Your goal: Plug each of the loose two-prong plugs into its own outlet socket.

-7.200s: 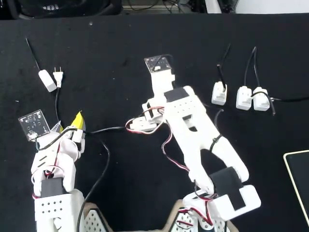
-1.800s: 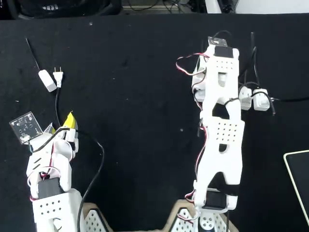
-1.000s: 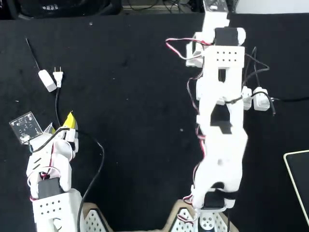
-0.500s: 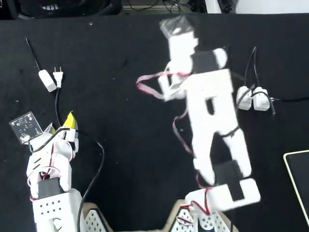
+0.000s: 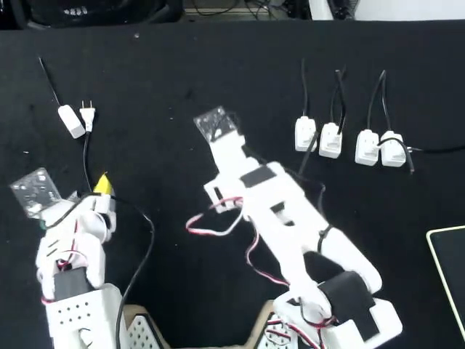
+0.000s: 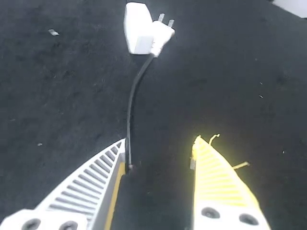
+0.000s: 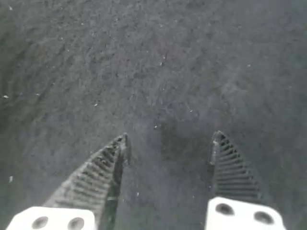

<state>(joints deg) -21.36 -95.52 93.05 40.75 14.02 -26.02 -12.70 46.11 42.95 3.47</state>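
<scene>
Black cloth is spread over the worktop [image 5: 182, 58], and the white parts are easily picked out against it. Seen from above, the loose two-prong plug [image 5: 88, 116] is found at about 10 o'clock on the worktop. Its prongs are pointed towards 12, and its body lies just beside, seemingly touching, a white socket [image 5: 70, 121]; it is not pushed in.

Its cord [image 6: 132, 110] is led back towards 6 o'clock into the gap of the left hand [image 6: 159, 143], which is partly open and grips nothing. That placing is judged to be deliberate: with the hand lined up along the cord, the plug is kept straight ahead at its 12 o'clock.

The right hand [image 7: 170, 138] is spread open and likewise empty. It is poised over bare cloth near the middle of the worktop, between the two groups of parts.

At about 2 o'clock a row of white fittings [image 5: 330, 139] is laid out, with cords trailing towards 12. Whether each is fully seated cannot be told from above. The pair at 10 o'clock is judged to be the work left.
</scene>
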